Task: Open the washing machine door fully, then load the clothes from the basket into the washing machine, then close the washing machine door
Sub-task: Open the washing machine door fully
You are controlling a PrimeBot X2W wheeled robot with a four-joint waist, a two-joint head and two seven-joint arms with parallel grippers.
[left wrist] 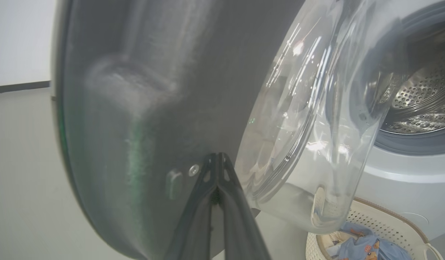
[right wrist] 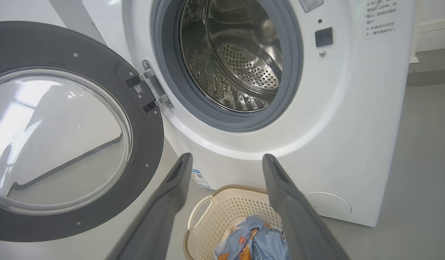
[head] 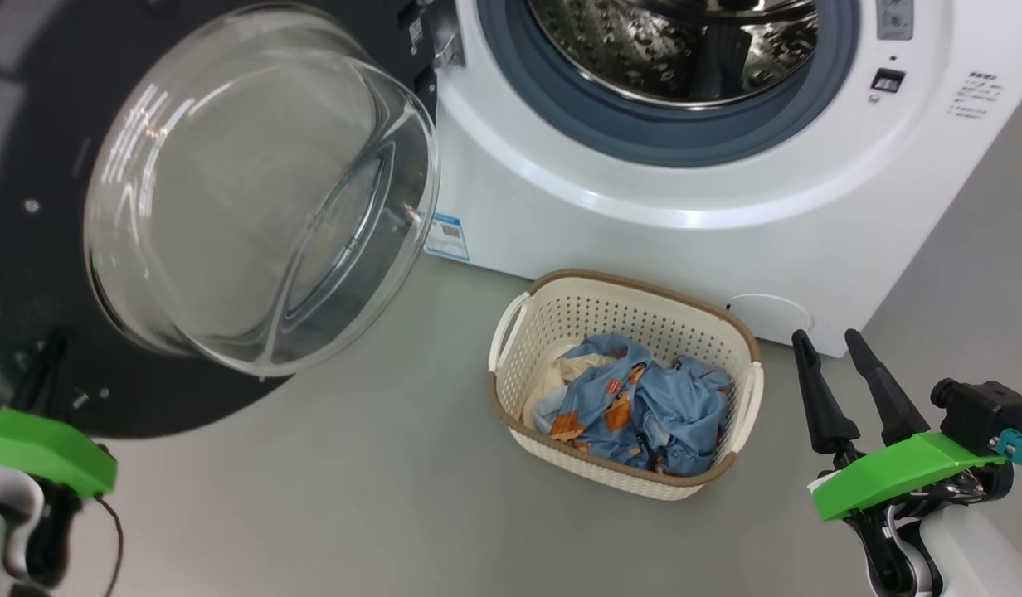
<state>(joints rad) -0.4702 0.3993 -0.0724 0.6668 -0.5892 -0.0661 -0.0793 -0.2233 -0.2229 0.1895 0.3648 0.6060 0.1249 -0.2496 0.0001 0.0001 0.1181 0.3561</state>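
Down at the inner face of the washing machine door (head: 229, 191), my left gripper (left wrist: 216, 159) is pinched closed on nothing and my right gripper (head: 826, 340) gapes empty near the basket (head: 627, 286) holding the clothes (head: 635, 402), so a dragging withdrawal could swing that door back across my loading path.

Layout at the moment of recording. The washing machine door (head: 30, 290) stood swung out to the left of the washing machine (head: 644, 215). The basket (head: 627, 286) sat on the floor (head: 353, 481) before the machine, below the drum (head: 685, 50), with the clothes (head: 635, 402) in it. The left end effector (left wrist: 217, 159) lay at the door's inner face; the right end effector (head: 824, 338) was right of the basket, apart from it.
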